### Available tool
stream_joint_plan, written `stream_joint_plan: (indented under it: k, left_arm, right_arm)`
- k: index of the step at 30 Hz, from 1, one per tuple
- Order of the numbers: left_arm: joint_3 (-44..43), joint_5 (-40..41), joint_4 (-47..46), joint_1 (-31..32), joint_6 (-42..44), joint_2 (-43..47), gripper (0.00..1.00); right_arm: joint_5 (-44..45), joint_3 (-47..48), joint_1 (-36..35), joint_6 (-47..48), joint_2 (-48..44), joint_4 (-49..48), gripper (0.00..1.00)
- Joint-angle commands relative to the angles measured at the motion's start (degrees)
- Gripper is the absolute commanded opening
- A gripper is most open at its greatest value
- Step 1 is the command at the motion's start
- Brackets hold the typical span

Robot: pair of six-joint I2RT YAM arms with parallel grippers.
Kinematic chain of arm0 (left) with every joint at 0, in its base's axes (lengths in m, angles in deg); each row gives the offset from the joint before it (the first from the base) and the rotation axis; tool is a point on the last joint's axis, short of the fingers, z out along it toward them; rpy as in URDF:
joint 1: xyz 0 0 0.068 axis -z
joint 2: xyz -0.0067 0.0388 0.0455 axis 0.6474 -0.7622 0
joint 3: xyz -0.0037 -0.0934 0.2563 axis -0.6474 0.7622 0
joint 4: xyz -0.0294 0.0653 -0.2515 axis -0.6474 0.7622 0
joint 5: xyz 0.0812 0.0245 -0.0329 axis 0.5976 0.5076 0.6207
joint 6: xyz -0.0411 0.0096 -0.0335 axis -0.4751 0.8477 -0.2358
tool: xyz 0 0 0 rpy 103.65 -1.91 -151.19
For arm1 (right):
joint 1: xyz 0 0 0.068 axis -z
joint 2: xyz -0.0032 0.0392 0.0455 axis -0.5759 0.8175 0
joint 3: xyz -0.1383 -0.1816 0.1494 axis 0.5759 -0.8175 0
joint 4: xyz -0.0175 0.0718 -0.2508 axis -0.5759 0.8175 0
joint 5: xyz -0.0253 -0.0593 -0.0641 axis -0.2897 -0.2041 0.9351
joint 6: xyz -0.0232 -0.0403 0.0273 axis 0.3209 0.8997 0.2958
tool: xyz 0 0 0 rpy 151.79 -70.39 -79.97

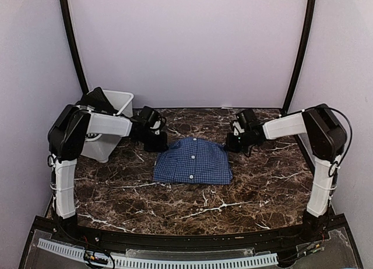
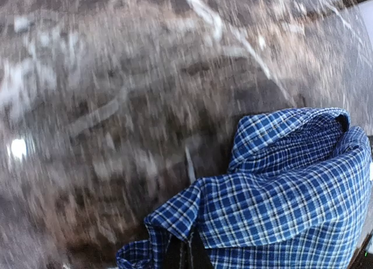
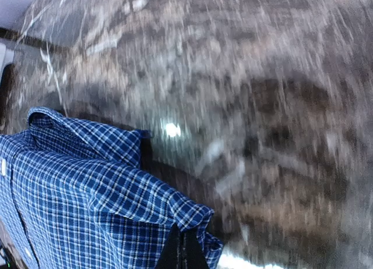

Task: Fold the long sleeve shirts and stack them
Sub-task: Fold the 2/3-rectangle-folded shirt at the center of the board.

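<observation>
Find the shirt [image 1: 193,161] mid-bench [image 1: 204,205], blue check, folded to a flat packet, buttons up. Pinched at the far left corner by the left tool [image 1: 156,142], clenched on a fold of cloth. Pinched at the far right corner by the right tool [image 1: 233,142], likewise clenched on cloth.

Likely to go wrong from here:
- Could slip a thin pinch if pulled harder on one side, dropping that corner and skewing the fold.
- Could drag the packet open if raised while the lower layers lie loose on the bench.
- Could clip the white bin [image 1: 113,114] beside the left arm on a wide swing.

Points a plain cloth edge away from the arm bases, toward the back wall, with the hem edge nearest and the placket running near to far. Long axis of the packet: left to right, from one tool to the other.
</observation>
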Motion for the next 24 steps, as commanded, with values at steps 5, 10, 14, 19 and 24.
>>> stream_joint_plan:
  k: [5, 10, 14, 19, 24]
  left_arm:
    - [23.8, 1.2, -5.7, 4.1, -5.0, 23.9, 0.0]
    - [27.3, 3.5, -4.2, 4.2, -5.4, 27.7, 0.0]
    - [29.2, 6.2, -4.9, 4.0, -5.8, 30.1, 0.0]
    - [28.4, 5.8, -5.5, 2.8, -5.2, 28.3, 0.0]
    - [24.5, 6.9, -3.8, 1.5, -4.1, 25.8, 0.33]
  right_arm:
    - [1.8, -24.0, -1.3, -3.7, -21.8, -6.8, 0.0]
    - [3.0, -26.0, -1.2, -4.1, -25.0, -7.8, 0.0]
    - [3.4, -25.5, -1.2, -4.1, -25.6, -7.6, 0.0]
    - [4.0, -22.8, -1.3, -3.0, -23.7, -7.2, 0.0]
    - [5.5, -18.3, -1.4, -0.7, -22.1, -2.2, 0.25]
